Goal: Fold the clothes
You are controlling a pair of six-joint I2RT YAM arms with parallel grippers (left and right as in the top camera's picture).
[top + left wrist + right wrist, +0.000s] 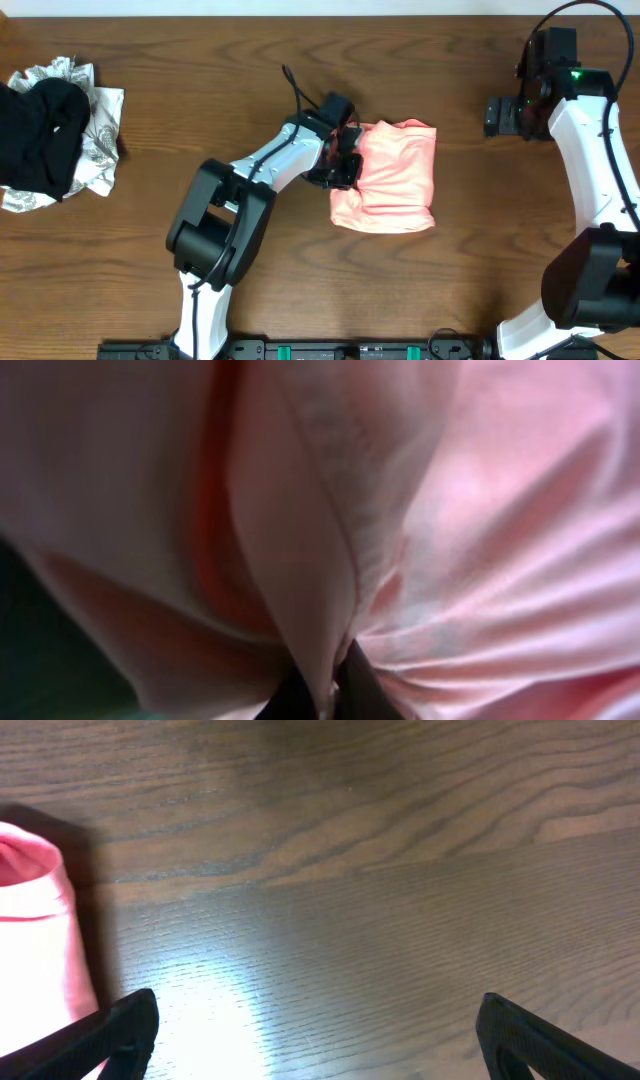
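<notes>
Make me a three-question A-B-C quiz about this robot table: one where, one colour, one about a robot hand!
1. Where is the black-and-patterned clothes pile? A. the table's far left B. middle C. far right
2. What colour is the T-shirt? A. blue B. salmon pink C. green
3. What is the left gripper doing? A. shut on the T-shirt B. open over bare wood C. holding the pile

1 A: the overhead view shows it at the left edge. 2 B: pink in every view. 3 A: pink fabric is pinched in its jaws.
</notes>
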